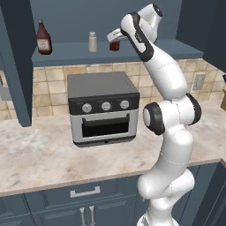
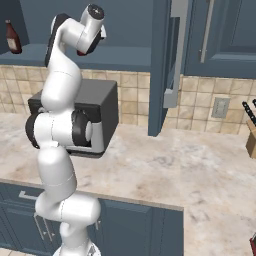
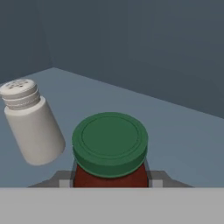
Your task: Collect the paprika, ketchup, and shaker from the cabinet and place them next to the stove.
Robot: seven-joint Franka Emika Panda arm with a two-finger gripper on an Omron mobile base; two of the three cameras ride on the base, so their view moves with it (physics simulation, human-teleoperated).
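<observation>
The paprika (image 3: 110, 173) is a dark red jar with a green lid. The shaker (image 3: 31, 124) is pale grey-white. The ketchup (image 1: 43, 38) is brown-red with a pale label. The cabinet (image 1: 132, 50) is slate-blue. The toaster oven (image 1: 103, 108) is black and silver. The bench (image 1: 39, 154) has a beige marbled pattern, and the wall tiles (image 1: 48, 90) are tan.

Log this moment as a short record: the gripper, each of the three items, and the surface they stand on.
gripper: fingers on either side of the paprika, closed against its sides
paprika: upright on the cabinet shelf, green lid on
shaker: on the shelf beside the paprika, apart from it
ketchup: upright at the shelf's far left
cabinet: doors open, all three items inside
</observation>
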